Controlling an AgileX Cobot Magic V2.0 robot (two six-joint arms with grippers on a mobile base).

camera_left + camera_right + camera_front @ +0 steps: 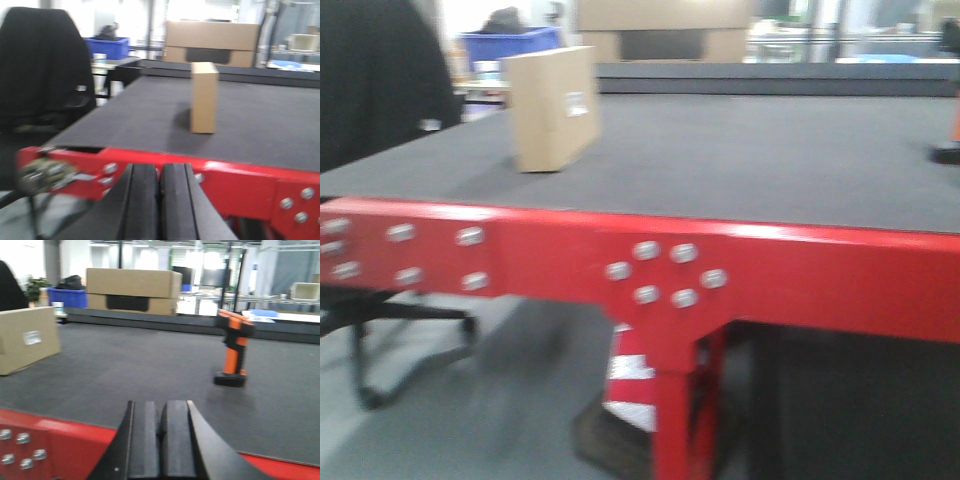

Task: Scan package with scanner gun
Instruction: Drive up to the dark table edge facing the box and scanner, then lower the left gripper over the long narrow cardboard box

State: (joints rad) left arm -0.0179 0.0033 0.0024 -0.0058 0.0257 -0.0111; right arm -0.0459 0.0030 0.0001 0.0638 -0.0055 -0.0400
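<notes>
- Two grippers in view, same story for both: the left gripper point(159, 200) has its black fingers point(142, 200) pressed flat together with nothing between them, and the right gripper point(160, 440) is closed up empty too. Both hang just short of the table's red front rail point(800, 270).
- The package point(553, 108) stands upright on the table point(770, 170), toward the left edge and set back from the front edge. Its white label point(576, 104) shows, but it's way too blurry to read.
- The scanner gun point(233, 350) stands on its base toward the right edge, well apart from the package. The front view cuts it off, so you only get a sliver of orange and base there.
- The front view's smeared, honestly.
- Past the far edge: bigger cardboard boxes point(132, 290), a blue bin point(510, 45), and a black chair point(40, 75) on the left, partly cropped.
</notes>
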